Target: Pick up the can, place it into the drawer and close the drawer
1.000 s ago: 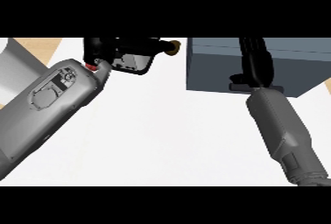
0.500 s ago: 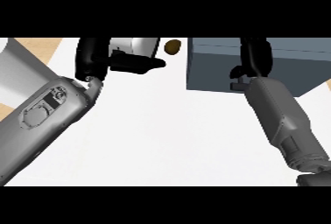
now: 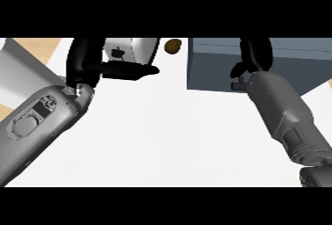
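Note:
A silver can (image 3: 134,49) with a dark logo stands near the top edge, left of centre. My left hand (image 3: 86,61) is in front of it: the fingers run up its left side and the thumb (image 3: 130,70) lies across its lower front. The can's top is cut off by the view's edge. The grey drawer box (image 3: 211,66) fills the upper right. My right hand (image 3: 256,52) lies over its front with straight fingers pointing up; their tips leave the view.
A small brown rounded object (image 3: 172,45) sits between the can and the drawer box. A pale panel (image 3: 26,66) slants along the far left, with tan floor (image 3: 35,46) showing behind it. The white counter (image 3: 168,132) stretches between the forearms.
My left forearm has swung down and left, and more of the can now shows between the fingers and thumb. The right arm has shifted only slightly.

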### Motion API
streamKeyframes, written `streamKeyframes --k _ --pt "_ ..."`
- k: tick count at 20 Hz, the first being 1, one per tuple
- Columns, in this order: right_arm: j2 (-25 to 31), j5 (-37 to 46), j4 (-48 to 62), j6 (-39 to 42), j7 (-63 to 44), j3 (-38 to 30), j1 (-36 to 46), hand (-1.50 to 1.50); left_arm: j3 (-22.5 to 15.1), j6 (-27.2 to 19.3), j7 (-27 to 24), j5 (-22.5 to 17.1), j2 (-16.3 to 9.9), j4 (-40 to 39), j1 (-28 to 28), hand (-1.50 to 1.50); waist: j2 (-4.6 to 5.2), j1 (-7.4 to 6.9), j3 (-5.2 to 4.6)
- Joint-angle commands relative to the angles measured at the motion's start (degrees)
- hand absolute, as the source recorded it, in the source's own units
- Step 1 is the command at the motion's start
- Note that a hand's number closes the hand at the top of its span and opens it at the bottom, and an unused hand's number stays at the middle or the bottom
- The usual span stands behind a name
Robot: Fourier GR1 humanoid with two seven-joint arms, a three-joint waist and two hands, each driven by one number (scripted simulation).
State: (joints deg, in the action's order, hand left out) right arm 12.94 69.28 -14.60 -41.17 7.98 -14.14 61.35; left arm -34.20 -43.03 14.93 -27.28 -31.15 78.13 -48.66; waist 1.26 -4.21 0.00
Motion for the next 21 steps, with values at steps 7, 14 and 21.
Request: streamKeyframes --k 7,14,21 --pt "-4.4 -15.4 -3.1 4.0 11.7 -12.1 5.2 -1.5 -0.5 -1.5 -0.1 1.2 0.2 3.6 4.2 -1.5 0.14 -1.41 0.35" --pt "-8.8 -25.1 -4.7 8.8 16.9 -19.8 7.5 -1.5 0.3 -2.1 -2.0 2.3 0.7 3.0 6.5 -1.5 -0.34 0.75 0.21" --pt "-7.3 -30.7 -3.2 13.1 20.4 -24.3 7.6 -1.5 2.4 0.3 -2.8 2.3 -1.6 6.6 10.9 -1.5 -0.32 0.9 0.08"
